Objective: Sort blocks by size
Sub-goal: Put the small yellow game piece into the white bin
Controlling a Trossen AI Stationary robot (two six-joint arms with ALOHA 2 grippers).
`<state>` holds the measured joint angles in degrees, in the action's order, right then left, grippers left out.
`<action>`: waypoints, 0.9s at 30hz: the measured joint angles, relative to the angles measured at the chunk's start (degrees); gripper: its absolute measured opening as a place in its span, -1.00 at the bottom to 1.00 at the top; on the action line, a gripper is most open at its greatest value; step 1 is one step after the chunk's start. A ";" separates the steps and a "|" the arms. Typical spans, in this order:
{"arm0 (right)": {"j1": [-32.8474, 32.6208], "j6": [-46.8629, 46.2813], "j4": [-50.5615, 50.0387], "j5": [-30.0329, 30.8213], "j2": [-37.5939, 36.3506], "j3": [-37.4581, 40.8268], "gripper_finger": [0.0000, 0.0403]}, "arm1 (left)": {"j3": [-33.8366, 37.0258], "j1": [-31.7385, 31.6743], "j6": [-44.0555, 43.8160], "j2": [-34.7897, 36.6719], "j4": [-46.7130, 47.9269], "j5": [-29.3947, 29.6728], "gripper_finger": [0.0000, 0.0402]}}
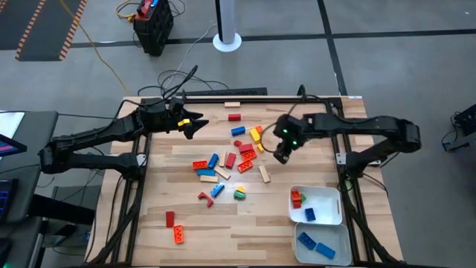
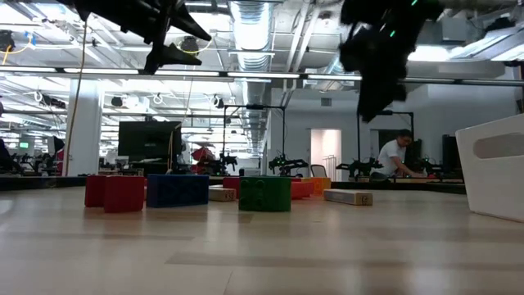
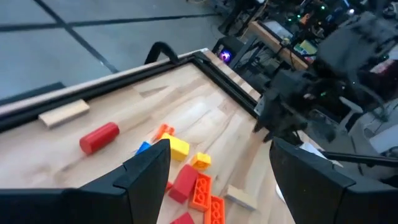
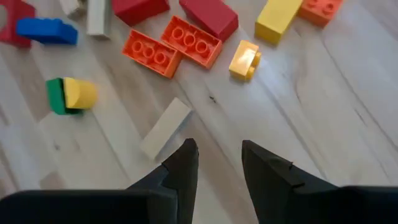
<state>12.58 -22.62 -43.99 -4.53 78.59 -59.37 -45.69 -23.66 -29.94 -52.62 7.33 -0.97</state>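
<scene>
Blocks (image 1: pixel 227 160) scattered mid-table; few already in white trays (image 1: pixel 331 197) at near right. Right gripper (image 4: pixel 217 162) hovers above tan wooden block (image 4: pixel 166 127), fingers slightly apart, empty. Likely step: reaching for next pick. Next: descend, straddle block, close. Left gripper (image 3: pixel 217 168) waits partly open, raised over far left.

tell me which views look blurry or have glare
Low view: the right gripper is a dark smear against bright ceiling lights, and the near tabletop is soft. Left wrist view: the other arm and room beyond are blurred, while the red cylinder reads clearly. Right wrist view: the orange bricks are fairly sharp, with soft shadows.
</scene>
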 joint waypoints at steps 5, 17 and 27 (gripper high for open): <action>2.47 3.84 1.11 -1.71 8.27 -1.86 -0.07 | 0.00 -0.02 -3.04 0.00 2.16 2.21 0.32; 2.76 1.19 0.71 5.08 24.26 -13.48 0.27 | 0.00 0.00 -7.04 -0.02 4.58 4.59 0.32; 2.41 1.04 1.19 7.80 31.52 -16.31 0.27 | 0.00 0.02 -7.06 -0.02 7.54 3.82 0.32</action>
<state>14.98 -21.58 -42.79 3.27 110.11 -75.68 -45.69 -23.64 -37.00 -52.64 14.87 2.85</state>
